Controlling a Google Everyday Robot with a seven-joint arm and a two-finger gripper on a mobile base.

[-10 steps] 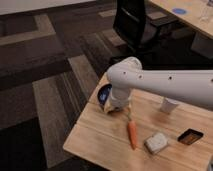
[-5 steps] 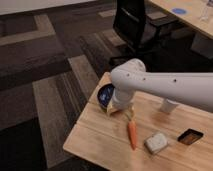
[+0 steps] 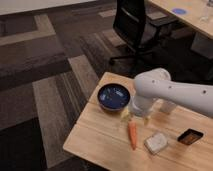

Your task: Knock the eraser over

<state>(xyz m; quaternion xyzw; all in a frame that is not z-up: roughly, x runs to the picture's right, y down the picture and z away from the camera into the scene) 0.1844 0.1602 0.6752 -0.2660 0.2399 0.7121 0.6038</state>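
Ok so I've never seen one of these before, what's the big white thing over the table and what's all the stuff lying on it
The white shape is a robot arm reaching in from the right over a wooden table. There is one picture, looking down at the table from above; where the camera sits is unknown. The arm ends in a two-finger gripper, well above the table just right of a blue bowl. On the wood lie an orange carrot, a pale block that is probably the eraser, and a small dark tray. Nothing appears to be held. Behind stands a black office chair on carpet.
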